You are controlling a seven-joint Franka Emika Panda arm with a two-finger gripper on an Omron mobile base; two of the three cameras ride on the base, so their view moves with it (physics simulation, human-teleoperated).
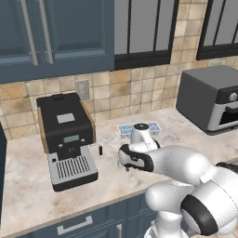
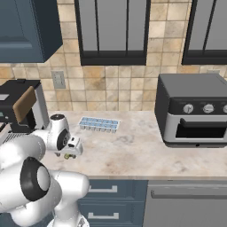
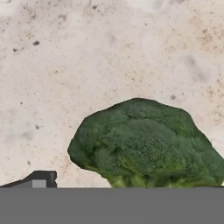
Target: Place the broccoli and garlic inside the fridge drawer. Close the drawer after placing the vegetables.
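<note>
Your claw (image 2: 67, 155) is hanging just above the marble table (image 2: 146, 155), between the coffee machine (image 1: 65, 139) and the ice tray (image 2: 99, 124). The broccoli (image 3: 146, 146) is sitting right at its tips, crown outward; whether it is clamped, you cannot tell.

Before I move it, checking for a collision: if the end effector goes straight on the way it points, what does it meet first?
Probably the broccoli, close ahead in the hand view; behind it lies the counter. Depth is unclear.
</note>
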